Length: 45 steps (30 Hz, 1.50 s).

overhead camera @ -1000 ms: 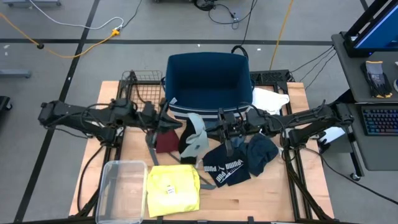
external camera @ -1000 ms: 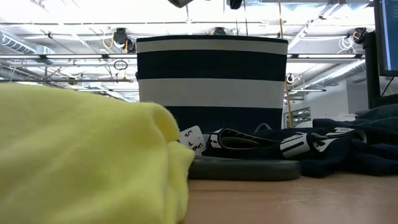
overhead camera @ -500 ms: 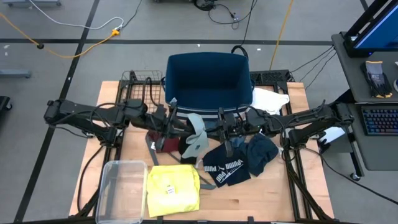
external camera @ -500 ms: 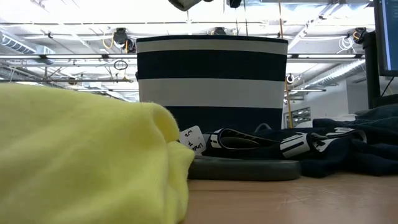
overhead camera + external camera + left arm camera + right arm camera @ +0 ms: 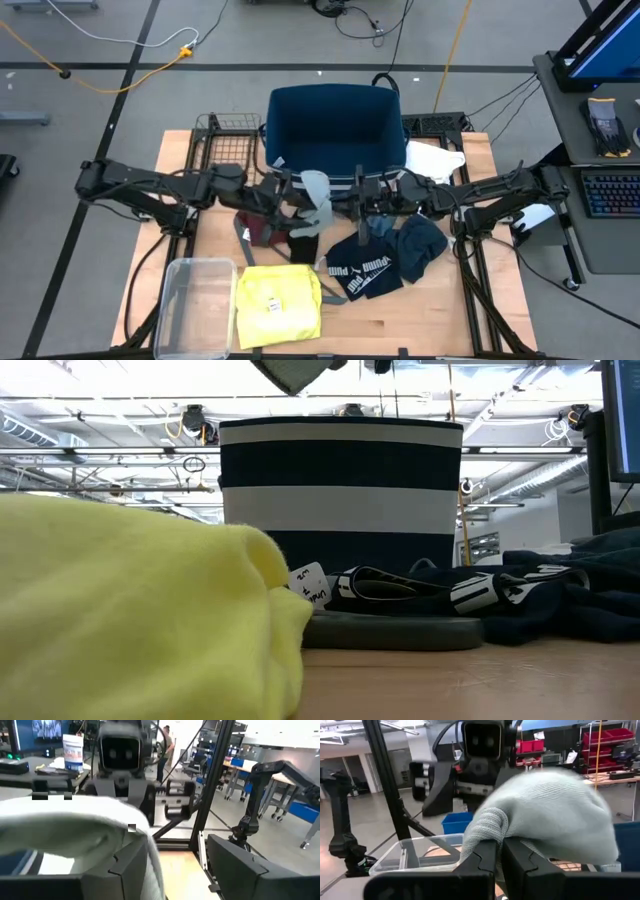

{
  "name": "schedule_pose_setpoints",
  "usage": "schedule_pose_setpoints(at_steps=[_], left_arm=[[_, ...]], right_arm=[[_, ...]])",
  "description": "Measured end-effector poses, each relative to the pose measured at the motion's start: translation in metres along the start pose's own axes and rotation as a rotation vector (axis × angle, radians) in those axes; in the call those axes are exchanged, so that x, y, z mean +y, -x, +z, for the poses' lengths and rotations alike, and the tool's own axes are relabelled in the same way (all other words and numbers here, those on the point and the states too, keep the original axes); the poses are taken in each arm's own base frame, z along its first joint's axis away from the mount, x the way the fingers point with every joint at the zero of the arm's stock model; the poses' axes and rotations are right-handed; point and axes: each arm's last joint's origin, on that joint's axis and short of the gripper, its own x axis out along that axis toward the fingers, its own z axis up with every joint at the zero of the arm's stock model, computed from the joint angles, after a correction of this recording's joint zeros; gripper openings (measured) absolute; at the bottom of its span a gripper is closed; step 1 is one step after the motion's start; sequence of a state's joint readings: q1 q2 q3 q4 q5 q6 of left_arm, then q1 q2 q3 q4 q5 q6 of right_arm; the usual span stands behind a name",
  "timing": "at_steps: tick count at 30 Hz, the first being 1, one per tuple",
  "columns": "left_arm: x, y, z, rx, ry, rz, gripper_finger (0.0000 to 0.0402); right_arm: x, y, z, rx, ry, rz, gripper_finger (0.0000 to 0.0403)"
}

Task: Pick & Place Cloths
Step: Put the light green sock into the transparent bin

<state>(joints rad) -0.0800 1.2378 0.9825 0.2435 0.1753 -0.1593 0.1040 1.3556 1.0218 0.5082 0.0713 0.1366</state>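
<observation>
A pale grey knitted cloth (image 5: 316,195) is held aloft just before the navy striped basket (image 5: 335,130), pinched in the closed right gripper (image 5: 352,196), left gripper (image 5: 292,192) parted around it; it should clear the rim before release.

Both arms reach inward from opposite sides, wrists level, grippers facing each other near mid-table. Left gripper (image 5: 296,196): fingers parted, one finger (image 5: 239,870) clear to the side. Right gripper (image 5: 345,200): directly opposite, fingers (image 5: 485,862) pressed together, pinching pale knit fabric.
</observation>
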Motion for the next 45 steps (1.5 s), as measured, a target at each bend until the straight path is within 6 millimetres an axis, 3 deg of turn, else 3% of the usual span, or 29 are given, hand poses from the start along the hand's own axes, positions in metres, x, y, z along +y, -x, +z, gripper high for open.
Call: schedule_pose_setpoints(at_steps=[9,25,41,45], left_arm=[[0.009,-0.018,-0.017,0.035,0.006,0.111,0.0214],[0.012,-0.018,-0.014,-0.018,-0.03,0.241,0.0214],[0.018,-0.037,-0.027,-0.042,-0.049,0.22,0.0214],[0.018,-0.037,-0.025,-0.058,-0.051,0.217,0.0186]], right_arm=[[-0.002,0.0,0.0,-0.005,0.002,-0.049,0.0003],[0.0,0.0,0.004,-0.054,-0.03,-0.077,0.0003],[0.005,-0.006,-0.004,-0.047,-0.094,-0.053,0.0003],[0.006,-0.006,-0.004,-0.051,-0.099,-0.047,0.0003]])
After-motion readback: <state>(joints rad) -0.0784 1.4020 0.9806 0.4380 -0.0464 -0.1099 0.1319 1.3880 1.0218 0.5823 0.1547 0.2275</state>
